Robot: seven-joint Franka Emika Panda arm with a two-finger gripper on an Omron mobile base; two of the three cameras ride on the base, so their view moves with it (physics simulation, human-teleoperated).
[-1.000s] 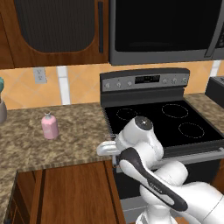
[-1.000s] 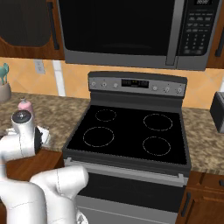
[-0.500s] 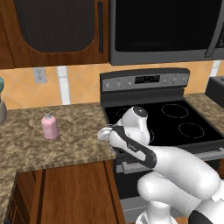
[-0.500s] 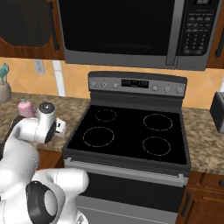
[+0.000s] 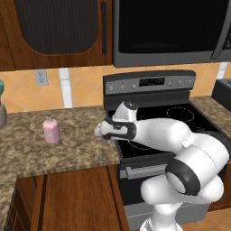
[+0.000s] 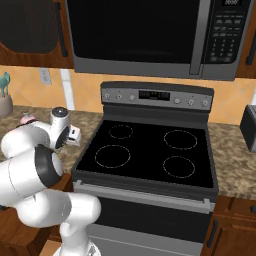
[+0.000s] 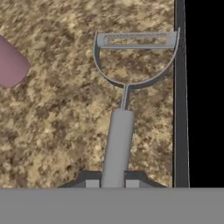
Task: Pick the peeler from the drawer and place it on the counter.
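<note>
My gripper [image 7: 111,183] is clamped on the handle of the peeler [image 7: 124,105], which projects straight ahead of my fingertips [image 7: 91,183], loop head (blade bar across its far end) outermost. It hangs over the counter [image 7: 57,131], beside the black stovetop [image 7: 203,87]; a pink bottle [image 5: 51,130] stands nearby.

The lower end of the peeler [image 7: 123,109] handle is cut off in the hand view where it is clamped between the gripper [image 7: 111,183] tips, and the tips themselves are largely lost at the bottom. In both base views the peeler is mostly hidden, but the fingers can be seen at the tip of the hand. The pink bottle [image 7: 12,64] is cut by the left edge of the hand view and blurred. In the right base view the bottle [image 6: 26,119] is mostly covered by the arm.
</note>
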